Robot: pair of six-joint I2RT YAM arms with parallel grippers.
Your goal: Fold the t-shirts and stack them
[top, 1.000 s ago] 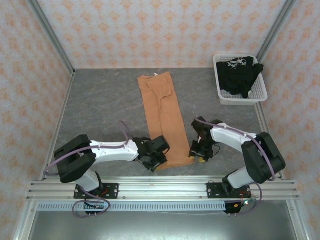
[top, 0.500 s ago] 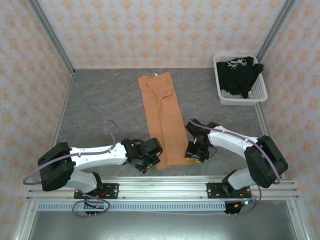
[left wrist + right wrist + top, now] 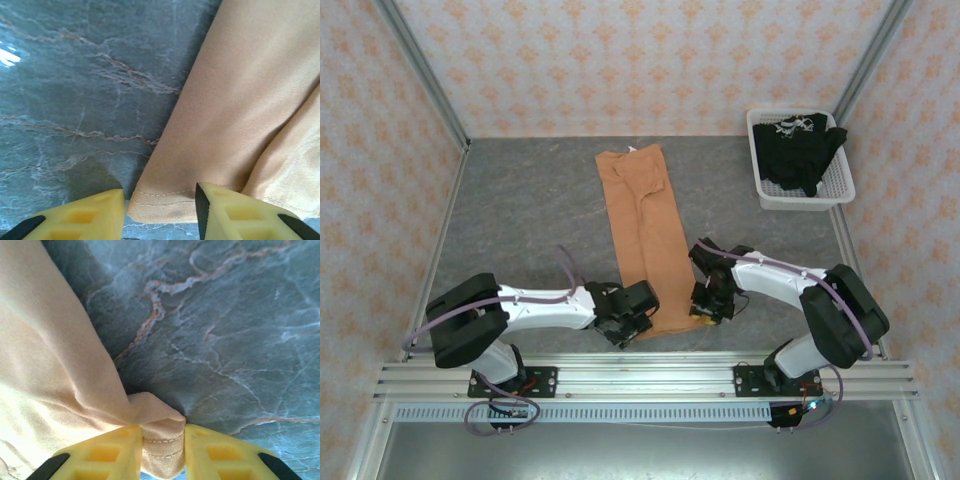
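The orange t-shirt (image 3: 645, 230) lies flat on the gray tabletop (image 3: 520, 220), folded into a long thin strip. Its near end sits between the two tools, and the rest stretches away from them.

The left tool (image 3: 160, 210) is down low at the strip's near left corner. Its yellow fingers (image 3: 85, 215) are spread apart, one on each side of the hem corner. They are not pinching it.

The right tool (image 3: 162, 452) is at the near right corner. Its fingers are squeezed onto a small bunched bit of the orange cloth, which puckers up between them.

Far past the right tool, off to its right, the black t-shirt (image 3: 800, 150) lies in a white basket (image 3: 807, 203).
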